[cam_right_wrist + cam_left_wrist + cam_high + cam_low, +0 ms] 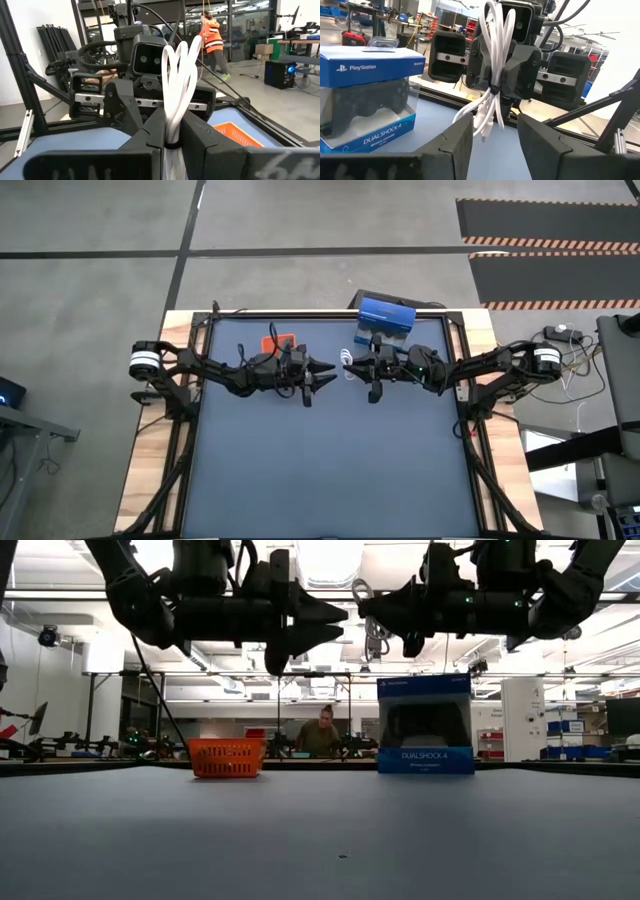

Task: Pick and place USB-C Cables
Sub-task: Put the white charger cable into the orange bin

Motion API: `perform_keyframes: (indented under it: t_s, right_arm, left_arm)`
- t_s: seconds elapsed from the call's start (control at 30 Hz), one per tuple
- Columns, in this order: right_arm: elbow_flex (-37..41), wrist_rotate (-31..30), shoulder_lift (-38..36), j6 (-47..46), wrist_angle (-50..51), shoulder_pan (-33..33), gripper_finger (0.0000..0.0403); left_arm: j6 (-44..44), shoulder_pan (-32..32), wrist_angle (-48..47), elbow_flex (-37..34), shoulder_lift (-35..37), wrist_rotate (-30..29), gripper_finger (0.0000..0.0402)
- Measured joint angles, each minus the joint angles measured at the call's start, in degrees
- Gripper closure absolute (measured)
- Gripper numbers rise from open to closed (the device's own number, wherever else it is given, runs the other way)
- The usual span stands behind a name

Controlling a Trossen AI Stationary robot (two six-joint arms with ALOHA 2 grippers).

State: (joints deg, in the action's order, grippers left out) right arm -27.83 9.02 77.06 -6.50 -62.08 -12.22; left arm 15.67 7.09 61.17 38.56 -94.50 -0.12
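Right gripper (172,145) clamps white cable (177,85), folded, banded.

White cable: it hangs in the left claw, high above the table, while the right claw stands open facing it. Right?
No, the sides are swapped. The right claw is shut on the white cable, as the right wrist view shows; the left claw stands open facing it.

Looking straight down on the whole table (330,470) from above; level across it at tabletop height toward the orange basket (227,757) and DualShock 4 box (425,738); from each wrist, close, facing the opposite arm.
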Motion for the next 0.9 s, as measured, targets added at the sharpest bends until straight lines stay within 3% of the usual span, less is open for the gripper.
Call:
perform_keyframes:
  t_s: [0.2, 0.5, 0.9]
  right_arm:
    - [-0.7, 0.0, 0.0, 0.1, 0.0, 0.9, 0.0374]
    - [-0.9, 0.0, 0.0, 1.0, -0.2, 1.2, 0.0374]
    - [-0.9, 0.0, 0.0, 1.0, 0.8, 1.2, 0.0374]
  left_arm:
    - [0.2, -0.3, 1.0, 0.1, -0.7, -0.1, 0.0262]
    - [0.0, -1.2, 11.0, 1.5, -8.0, 0.0, 0.0262]
    - [-1.6, -1.2, 11.6, 9.3, -15.7, 2.0, 0.0262]
